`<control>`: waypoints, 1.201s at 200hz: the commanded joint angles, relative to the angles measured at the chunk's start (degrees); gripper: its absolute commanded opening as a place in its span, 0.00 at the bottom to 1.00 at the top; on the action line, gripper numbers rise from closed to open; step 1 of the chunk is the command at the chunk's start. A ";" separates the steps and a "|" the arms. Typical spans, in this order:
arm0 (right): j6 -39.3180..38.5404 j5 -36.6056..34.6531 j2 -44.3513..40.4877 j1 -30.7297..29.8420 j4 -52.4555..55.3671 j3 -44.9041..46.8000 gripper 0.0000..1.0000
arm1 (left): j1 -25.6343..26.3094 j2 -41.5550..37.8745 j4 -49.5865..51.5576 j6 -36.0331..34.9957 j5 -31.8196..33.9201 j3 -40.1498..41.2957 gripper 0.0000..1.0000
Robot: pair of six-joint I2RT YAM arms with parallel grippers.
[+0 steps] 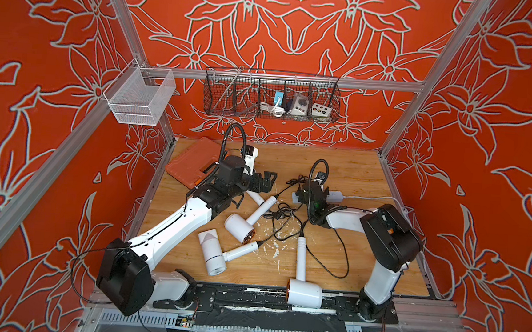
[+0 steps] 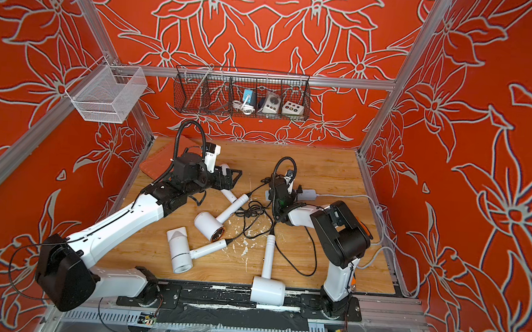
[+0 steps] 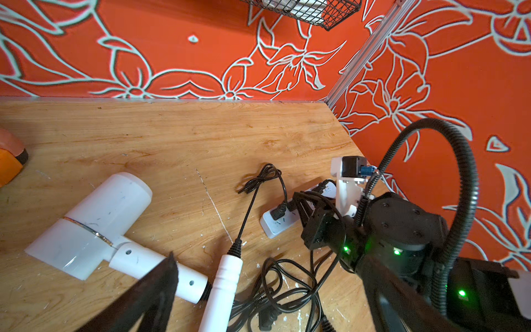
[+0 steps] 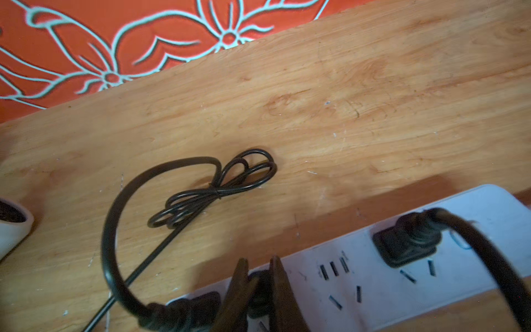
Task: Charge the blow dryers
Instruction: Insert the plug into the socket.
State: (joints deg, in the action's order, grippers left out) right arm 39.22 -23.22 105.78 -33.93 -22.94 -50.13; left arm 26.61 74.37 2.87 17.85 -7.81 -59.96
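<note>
Several white blow dryers lie on the wooden table: one [image 1: 239, 224] in the middle, one [image 1: 212, 256] front left, one [image 1: 304, 293] at the front edge. Another blow dryer [image 2: 226, 168] is half hidden under my left arm. My left gripper [image 1: 265, 179] is open, hovering above this dryer [image 3: 94, 227] and the tangled black cords [image 3: 287, 290]. My right gripper [image 4: 260, 267] is shut on a black plug [image 4: 258, 290] at the white power strip [image 4: 373, 273]. Two other plugs sit in the strip, one [image 4: 186, 310] on one side of the jaws and one [image 4: 408, 238] on the other.
An orange case [image 1: 191, 164] lies at the back left beside my left arm. A black wire basket [image 1: 271, 96] and a white mesh basket [image 1: 139, 97] hang on the frame. Loose cords [image 1: 282, 216] spread between the arms. The strip's white cable [image 1: 371, 198] runs right.
</note>
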 commanded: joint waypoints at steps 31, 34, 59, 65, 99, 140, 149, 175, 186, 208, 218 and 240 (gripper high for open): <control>6.44 18.36 6.93 1.43 15.76 6.68 0.00 | -0.33 -0.98 -1.36 -0.09 -0.51 0.64 0.99; 5.61 17.42 6.78 1.03 17.43 5.91 0.00 | -0.33 -0.99 -1.38 -0.09 -0.53 0.68 0.99; 3.91 16.00 6.64 0.18 21.43 3.38 0.05 | -0.33 -0.95 -1.42 -0.01 -0.62 0.72 0.99; 3.95 16.18 6.57 0.27 21.48 3.25 0.10 | -0.33 -0.97 -1.38 -0.07 -0.70 0.73 0.99; 1.19 16.16 6.05 0.38 29.82 -1.22 0.47 | -0.35 -1.11 -1.38 -0.05 -0.69 0.73 0.99; 1.61 15.76 -2.51 0.30 33.04 1.83 0.57 | -0.33 -1.72 -1.38 -0.19 -0.27 0.81 0.99; 1.72 15.41 -5.21 0.27 34.60 2.53 0.58 | -0.34 -1.86 -1.38 -0.30 -0.18 0.81 0.99; 2.05 14.59 -13.36 0.25 38.78 4.53 0.59 | -0.41 -2.03 -1.38 -0.24 -0.35 0.73 0.99; 2.25 14.18 -16.81 0.27 40.77 4.95 0.59 | -0.42 -2.05 -1.38 -0.20 -0.34 0.76 0.99; 1.72 13.73 -22.50 0.35 45.42 4.13 0.61 | -0.42 -2.03 -1.29 -0.30 -0.25 0.73 0.99; 1.39 13.43 -24.43 0.29 47.85 3.23 0.61 | -0.42 -2.00 -1.20 -0.34 -0.35 0.64 0.99; -1.14 13.56 -27.71 0.30 54.37 -0.10 0.61 | -0.42 -2.36 -1.12 -0.38 -0.44 0.64 0.99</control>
State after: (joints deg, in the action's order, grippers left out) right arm 39.77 -9.28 80.95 -33.69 21.28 -46.94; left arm 26.57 73.71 2.48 17.87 -7.81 -59.96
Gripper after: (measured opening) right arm 0.613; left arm 0.986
